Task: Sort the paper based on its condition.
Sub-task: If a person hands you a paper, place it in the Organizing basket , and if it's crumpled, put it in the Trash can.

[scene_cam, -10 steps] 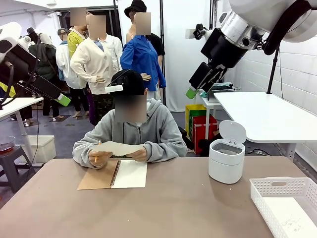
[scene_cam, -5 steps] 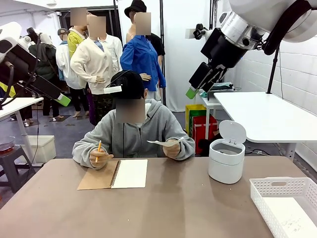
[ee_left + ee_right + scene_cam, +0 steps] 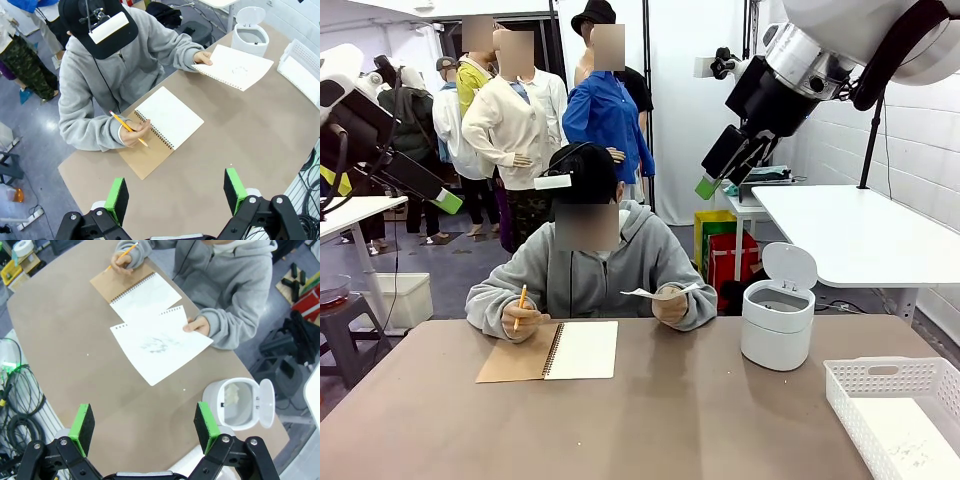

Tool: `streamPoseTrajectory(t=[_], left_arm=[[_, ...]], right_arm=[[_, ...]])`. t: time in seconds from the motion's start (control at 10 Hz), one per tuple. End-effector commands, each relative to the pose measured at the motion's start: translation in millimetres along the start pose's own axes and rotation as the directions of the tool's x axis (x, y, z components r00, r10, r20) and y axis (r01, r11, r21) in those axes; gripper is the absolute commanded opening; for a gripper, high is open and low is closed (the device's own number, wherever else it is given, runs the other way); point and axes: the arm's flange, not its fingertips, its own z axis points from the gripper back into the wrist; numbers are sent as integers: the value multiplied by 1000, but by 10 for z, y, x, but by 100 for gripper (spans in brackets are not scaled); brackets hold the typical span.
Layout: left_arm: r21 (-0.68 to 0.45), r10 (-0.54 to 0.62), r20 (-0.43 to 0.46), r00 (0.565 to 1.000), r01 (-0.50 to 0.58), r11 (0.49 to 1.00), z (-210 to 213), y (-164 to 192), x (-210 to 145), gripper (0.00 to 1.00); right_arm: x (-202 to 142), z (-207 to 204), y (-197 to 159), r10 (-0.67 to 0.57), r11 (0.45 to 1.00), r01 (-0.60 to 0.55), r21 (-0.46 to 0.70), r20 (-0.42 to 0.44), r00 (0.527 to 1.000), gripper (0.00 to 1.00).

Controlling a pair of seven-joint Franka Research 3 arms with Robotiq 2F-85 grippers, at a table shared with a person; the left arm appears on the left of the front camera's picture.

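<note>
The person across the table holds one white sheet of paper (image 3: 658, 293) out flat in one hand, above the table. Grey pencil scribbles mark the paper (image 3: 160, 342), and its torn spiral edge shows on the paper (image 3: 235, 67). The person's other hand grips a yellow pencil (image 3: 519, 300) over the open notebook (image 3: 560, 350). My left gripper (image 3: 176, 195) hangs open high above the table's near side, with nothing between its pads. My right gripper (image 3: 144, 421) is also open and empty, high above the table. In the front view the left gripper (image 3: 446, 202) and right gripper (image 3: 710, 185) hover on either side of the person.
A small white bin (image 3: 778, 320) with its lid up stands at the right of the table. A white slotted basket (image 3: 895, 375) sits at the near right corner, with a white sheet lying in it. The brown tabletop (image 3: 680, 420) is bare in the middle.
The person took the sheet from both hands above the notebook into one hand and swung it out toward the bin side. The pencil hand stayed in place. Both arms stayed still.
</note>
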Motion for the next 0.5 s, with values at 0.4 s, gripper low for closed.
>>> streamPoseTrajectory(t=[0.4], left_arm=[[-9, 17, 2, 1000, -17, 1000, -4, -10, 3, 100]], right_arm=[[0, 5, 0, -2, 1000, 2, 8, 5, 1000, 100]])
